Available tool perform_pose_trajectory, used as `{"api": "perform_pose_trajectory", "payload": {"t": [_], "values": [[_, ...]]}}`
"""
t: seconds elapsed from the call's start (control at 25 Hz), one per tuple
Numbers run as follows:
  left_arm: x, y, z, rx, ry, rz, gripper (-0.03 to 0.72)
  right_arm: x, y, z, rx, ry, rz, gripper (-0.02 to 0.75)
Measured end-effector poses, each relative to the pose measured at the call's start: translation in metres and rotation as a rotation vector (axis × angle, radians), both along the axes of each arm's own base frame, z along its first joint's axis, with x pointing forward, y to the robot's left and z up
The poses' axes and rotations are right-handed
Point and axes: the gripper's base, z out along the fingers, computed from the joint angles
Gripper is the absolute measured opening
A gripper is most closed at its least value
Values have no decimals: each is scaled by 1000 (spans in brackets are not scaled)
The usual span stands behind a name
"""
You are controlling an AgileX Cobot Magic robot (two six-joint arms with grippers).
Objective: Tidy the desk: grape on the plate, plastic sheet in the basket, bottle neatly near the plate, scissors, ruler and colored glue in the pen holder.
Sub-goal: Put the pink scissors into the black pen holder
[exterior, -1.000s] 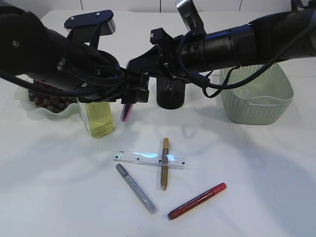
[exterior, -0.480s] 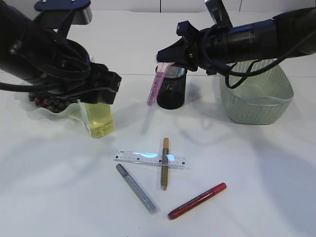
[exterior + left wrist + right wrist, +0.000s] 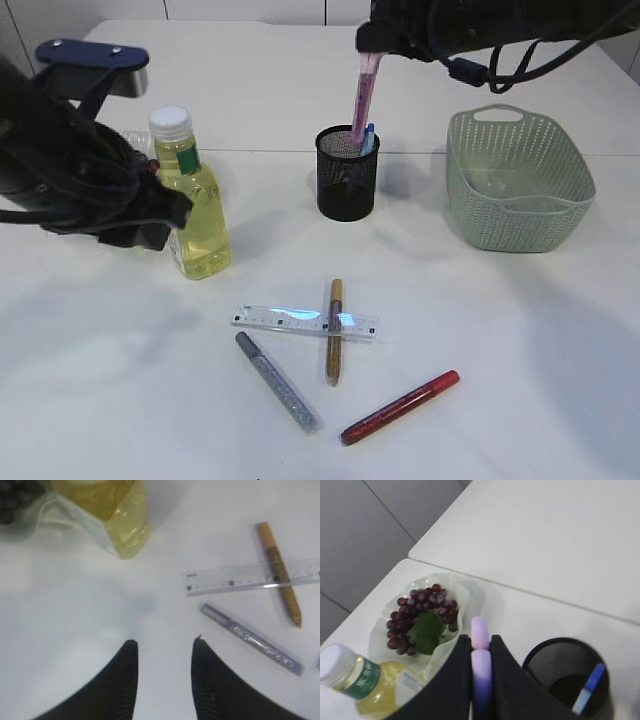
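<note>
My right gripper point(image 3: 372, 42) is shut on a pink glue pen point(image 3: 362, 100), point(image 3: 480, 667) and holds it upright over the black mesh pen holder point(image 3: 347, 185), point(image 3: 565, 667), its lower tip at the rim. A blue item point(image 3: 588, 689) stands in the holder. My left gripper point(image 3: 162, 642) is open and empty above bare table, left of the clear ruler point(image 3: 305, 322), point(image 3: 252, 575). Gold point(image 3: 334, 330), silver point(image 3: 276, 382) and red point(image 3: 398, 407) glue pens lie near the ruler. The yellow bottle point(image 3: 195, 205) stands by the plate of grapes point(image 3: 422, 617). Scissors and plastic sheet are out of view.
A green basket point(image 3: 520, 180) stands at the right, its inside looking empty. The left arm point(image 3: 70, 170) hangs over the table's left side and hides the plate in the exterior view. The table's far edge runs behind the holder.
My right gripper rose and moved right with the pink glue pen, from beside the bottle to above the pen holder. My left arm drew back to the left, uncovering the bottle.
</note>
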Motion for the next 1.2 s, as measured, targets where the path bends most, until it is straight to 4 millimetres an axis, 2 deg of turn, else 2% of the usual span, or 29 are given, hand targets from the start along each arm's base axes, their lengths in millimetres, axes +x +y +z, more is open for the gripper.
{"api": "perform_pose_trajectory", "payload": {"t": [0.12, 0.24, 0.52, 0.84, 1.0, 1.08, 1.2], "values": [[4, 20, -12, 3, 40, 72, 259, 6, -5, 3, -81, -95, -39, 57], [8, 41, -15, -14, 49, 149, 254, 13, -6, -1, -118, -154, -52, 57], [13, 73, -9, -17, 44, 261, 249, 39, -2, -36, -92, -232, -70, 57], [13, 76, -10, -7, 61, 271, 246, 55, 4, -71, -101, -250, -18, 57], [13, 76, -10, -6, 62, 272, 246, 55, 8, -75, -112, -256, -1, 70], [13, 76, -10, -6, 62, 272, 246, 54, 10, -75, -120, -263, 7, 96], [13, 76, -10, -6, 62, 272, 246, 54, 12, -75, -121, -265, 11, 223]]}}
